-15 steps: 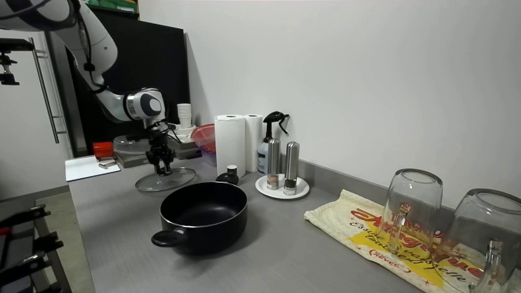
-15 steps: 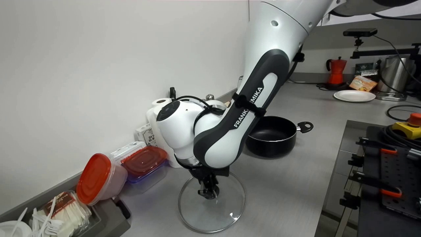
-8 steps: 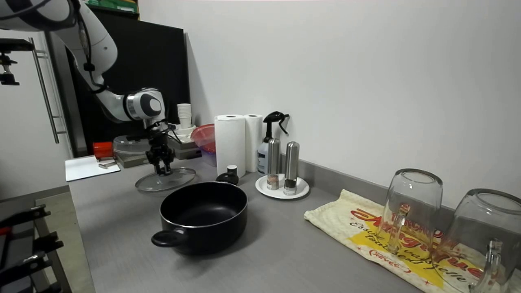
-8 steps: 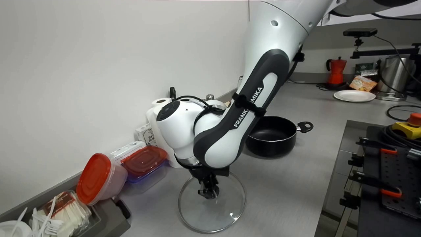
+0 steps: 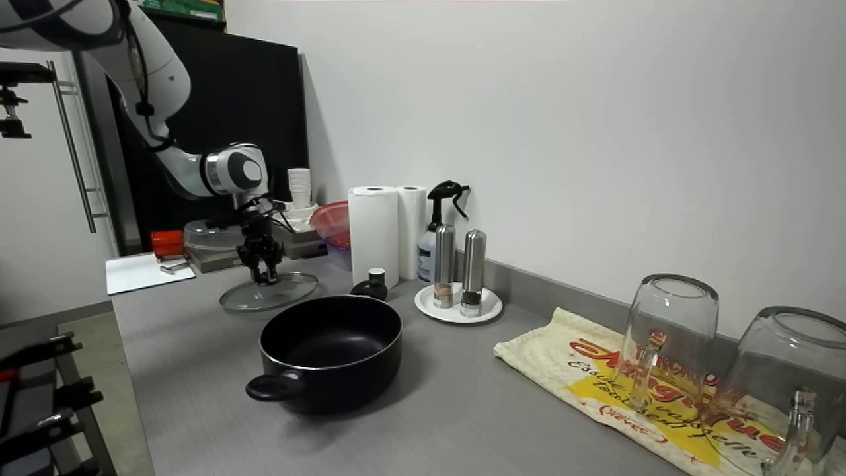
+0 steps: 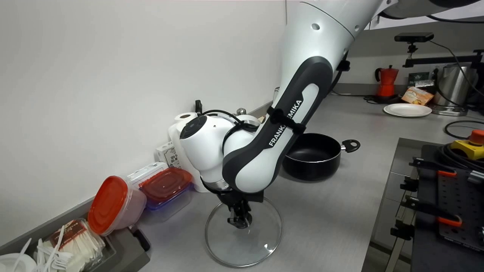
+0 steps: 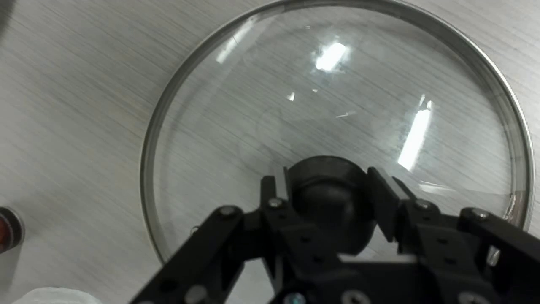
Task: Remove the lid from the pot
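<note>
- In an exterior view, the pot (image 5: 330,357) stands uncovered on the counter (image 5: 198,403). Behind and left of the pot lies the lid (image 5: 274,299), seemingly flat on the counter, the gripper (image 5: 264,280) pointing down at its centre. Compared with 0.5 and 1 second ago, nothing visible has changed: lid, gripper and pot keep their places. For the task, that suggests the lifting off is done and only the release remains. Shown only here, 2 glass mugs (image 5: 664,344) stand on a cloth (image 5: 575,363) right of the pot.

- In an exterior view, the arm (image 6: 261,162) hides part of the pot (image 6: 314,166), yet a strip of counter shows between pot and lid, so they are near but not touching. Only here can a red coffee maker (image 6: 386,85) be seen, beyond the pot.

- In the wrist view, the pot cannot be made out. The fingers (image 7: 386,202) stand 1 on each side of the black knob (image 7: 327,198), with no gap visible, a detail too small in both exterior views. The gripper therefore appears closed on the knob, holding the lid; how firmly cannot be told. The next move likely calls for spreading the fingers and rising straight up.
</note>
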{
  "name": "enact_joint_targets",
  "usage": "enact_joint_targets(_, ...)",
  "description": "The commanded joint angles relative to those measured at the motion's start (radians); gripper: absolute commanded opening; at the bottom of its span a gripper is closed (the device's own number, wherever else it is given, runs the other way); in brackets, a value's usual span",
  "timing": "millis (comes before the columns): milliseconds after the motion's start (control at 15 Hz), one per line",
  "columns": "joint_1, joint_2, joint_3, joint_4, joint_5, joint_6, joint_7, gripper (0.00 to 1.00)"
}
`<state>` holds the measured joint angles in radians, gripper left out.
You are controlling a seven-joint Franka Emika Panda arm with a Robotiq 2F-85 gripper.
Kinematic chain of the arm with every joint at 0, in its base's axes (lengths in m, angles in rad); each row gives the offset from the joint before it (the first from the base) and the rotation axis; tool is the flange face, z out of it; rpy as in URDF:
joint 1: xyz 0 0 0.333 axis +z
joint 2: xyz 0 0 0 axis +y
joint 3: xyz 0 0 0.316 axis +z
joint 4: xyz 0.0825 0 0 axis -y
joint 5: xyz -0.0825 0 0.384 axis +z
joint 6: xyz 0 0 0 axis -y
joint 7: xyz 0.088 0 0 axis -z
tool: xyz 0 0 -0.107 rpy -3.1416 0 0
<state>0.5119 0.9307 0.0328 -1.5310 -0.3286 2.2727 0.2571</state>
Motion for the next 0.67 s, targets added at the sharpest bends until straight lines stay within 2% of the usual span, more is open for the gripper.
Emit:
enact_joint_targets(0,-0.001,0.004,0.003,0.006,-0.002,-0.003,0.001,0.48)
enact_joint_targets(333,-0.001,0.004,0.003,0.006,-0.002,-0.003,0.001,0.48)
enact_joint_targets(400,-0.001,0.004,0.003,0.006,-0.002,-0.003,0.001,0.73)
enact_joint_targets(467,0.0,0.003,0.0,0.005,-0.005,-0.002,0.001,0.76)
enact_joint_targets(533,-0.002,0.005,0.003,0.004,-0.001,-0.003,0.001,0.56)
enact_joint_targets(600,-0.002,0.005,0.002,0.004,-0.001,-0.003,0.001,0.64)
